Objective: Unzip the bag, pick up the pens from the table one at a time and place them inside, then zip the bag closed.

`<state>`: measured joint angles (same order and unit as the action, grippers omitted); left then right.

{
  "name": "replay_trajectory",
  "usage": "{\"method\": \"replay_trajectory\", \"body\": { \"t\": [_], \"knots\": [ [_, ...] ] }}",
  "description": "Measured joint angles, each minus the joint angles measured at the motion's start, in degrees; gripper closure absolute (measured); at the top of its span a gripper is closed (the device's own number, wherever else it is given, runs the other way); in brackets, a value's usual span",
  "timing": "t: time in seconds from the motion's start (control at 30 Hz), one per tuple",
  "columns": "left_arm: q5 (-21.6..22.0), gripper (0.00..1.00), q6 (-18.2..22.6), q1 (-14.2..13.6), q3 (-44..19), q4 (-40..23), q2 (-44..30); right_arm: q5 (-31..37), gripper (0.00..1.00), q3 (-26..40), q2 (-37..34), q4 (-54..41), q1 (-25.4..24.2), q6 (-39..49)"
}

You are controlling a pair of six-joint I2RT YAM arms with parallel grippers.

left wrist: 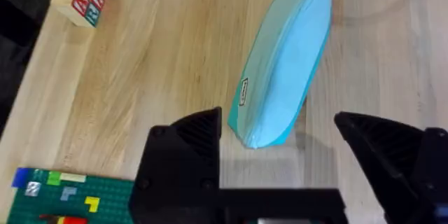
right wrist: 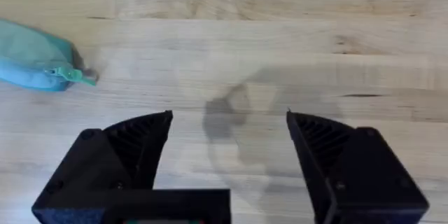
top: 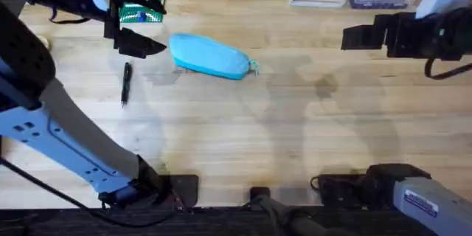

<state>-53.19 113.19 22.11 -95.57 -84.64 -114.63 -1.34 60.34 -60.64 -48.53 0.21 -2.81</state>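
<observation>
light blue bag [top: 210,56] lies zipped at upper centre of the table [top: 243,133], one pen [top: 125,82] at its left. left gripper [top: 136,26] gapes wide by the bag; right gripper [top: 361,37] wide too, upper right.

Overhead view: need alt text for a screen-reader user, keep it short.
A light blue soft fabric pouch lies zipped shut on the pale wooden plank table, with one thin black pen beside it toward the left arm's side. The open left gripper hovers near the pouch's end, and the open right gripper hangs far off to the other side.
</observation>
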Motion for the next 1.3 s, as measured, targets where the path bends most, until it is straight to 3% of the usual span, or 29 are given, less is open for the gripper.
{"method": "replay_trajectory", "body": {
  "t": [0.4, 0.7, 1.3],
  "knots": [
    [-1.2, 0.010, 4.8, -0.7, 0.0, -1.6, -7.1, 0.0, 0.004, 0.0, 0.0, 0.0, 0.0, 0.0],
    [-1.3, 0.009, 4.8, -2.4, 0.0, 1.1, -7.7, 0.0, 0.004, 0.0, 0.0, 0.0, 0.0, 0.0],
    [-1.2, 0.010, 4.8, -2.5, 0.0, 2.0, -8.1, 0.0, 0.005, 0.0, 0.0, 0.0, 0.0, 0.0]
  ]
}}
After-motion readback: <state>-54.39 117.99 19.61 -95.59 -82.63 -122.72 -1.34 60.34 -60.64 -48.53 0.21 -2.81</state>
